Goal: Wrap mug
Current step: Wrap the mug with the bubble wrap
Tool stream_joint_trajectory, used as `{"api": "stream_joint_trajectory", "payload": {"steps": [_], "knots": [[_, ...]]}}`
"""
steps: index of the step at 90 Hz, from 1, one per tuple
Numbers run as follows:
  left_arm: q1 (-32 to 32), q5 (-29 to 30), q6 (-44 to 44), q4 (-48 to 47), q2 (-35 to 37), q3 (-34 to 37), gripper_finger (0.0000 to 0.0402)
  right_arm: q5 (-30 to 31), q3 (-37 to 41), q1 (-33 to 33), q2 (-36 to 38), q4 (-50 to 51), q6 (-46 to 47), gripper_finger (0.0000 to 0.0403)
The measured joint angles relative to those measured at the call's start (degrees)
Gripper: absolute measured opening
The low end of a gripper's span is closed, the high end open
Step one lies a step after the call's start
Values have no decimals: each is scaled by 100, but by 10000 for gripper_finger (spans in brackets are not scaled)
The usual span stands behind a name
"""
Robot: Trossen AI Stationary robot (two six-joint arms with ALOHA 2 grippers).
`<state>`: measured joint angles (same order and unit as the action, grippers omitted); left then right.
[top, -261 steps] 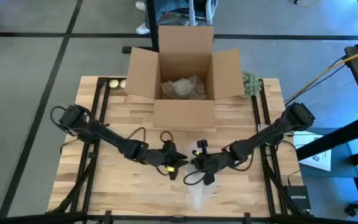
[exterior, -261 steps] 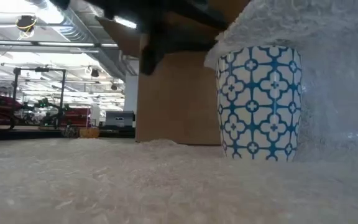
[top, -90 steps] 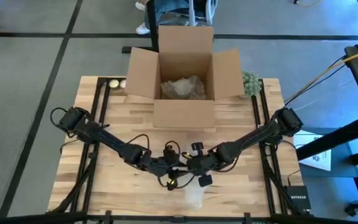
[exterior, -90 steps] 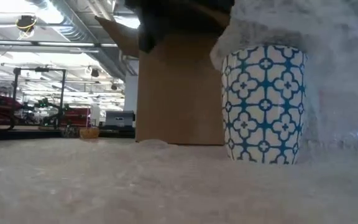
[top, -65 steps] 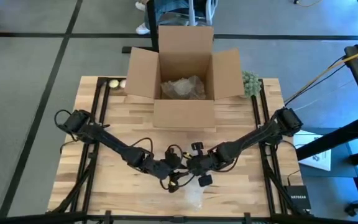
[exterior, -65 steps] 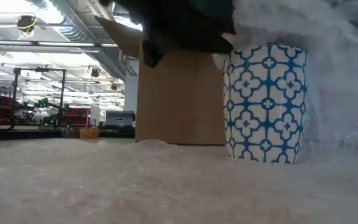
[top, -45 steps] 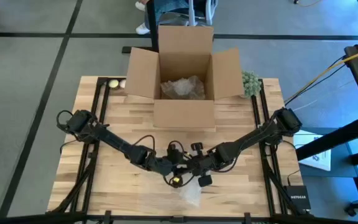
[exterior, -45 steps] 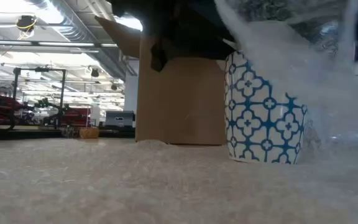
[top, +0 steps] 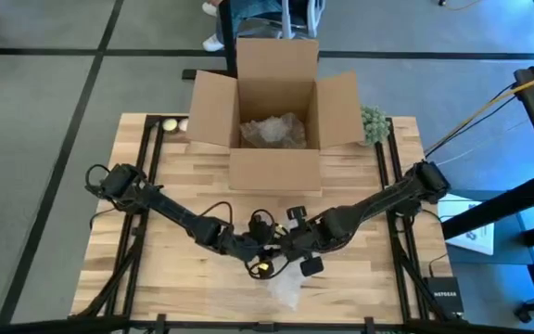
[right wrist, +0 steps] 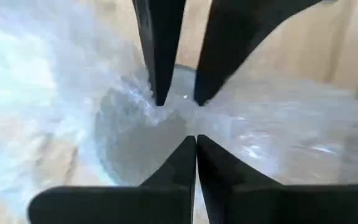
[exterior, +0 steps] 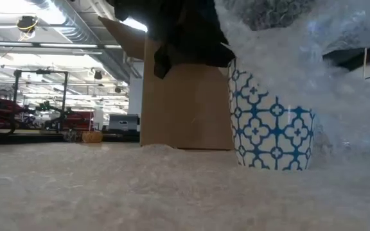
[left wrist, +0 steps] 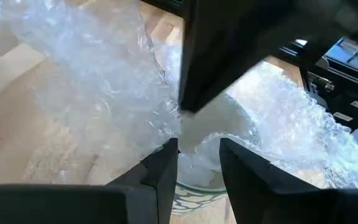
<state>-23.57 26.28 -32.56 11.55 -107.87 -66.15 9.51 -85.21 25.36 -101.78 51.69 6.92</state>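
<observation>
Mug stood upright on the bubble wrap near the front edge of the table, blue-and-white pattern showing low down, wrap draped over its rim. I had both arms meeting right above it: right gripper had its 2 fingers pinched together on a fold of wrap over the mug mouth, I judged to keep the sheet pulled across the opening. Left gripper sat opposite with fingers slightly apart, straddling wrap at the rim; I couldn't tell if it actually had hold. Likely it was there to tuck the other side in. Further back, the cardboard box stood flaps open with 1 crumpled wad of packing in it.
</observation>
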Motion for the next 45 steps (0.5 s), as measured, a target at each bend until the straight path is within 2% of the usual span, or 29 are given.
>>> {"api": "stream_joint_trajectory", "payload": {"steps": [27,45], "knots": [[0,-2,0,-2,0,-2,104,-69,1052,201,129,-2212,183,1],[8,-11,-3,72,0,-2,104,-52,1901,-2,121,-2609,485,1]]}}
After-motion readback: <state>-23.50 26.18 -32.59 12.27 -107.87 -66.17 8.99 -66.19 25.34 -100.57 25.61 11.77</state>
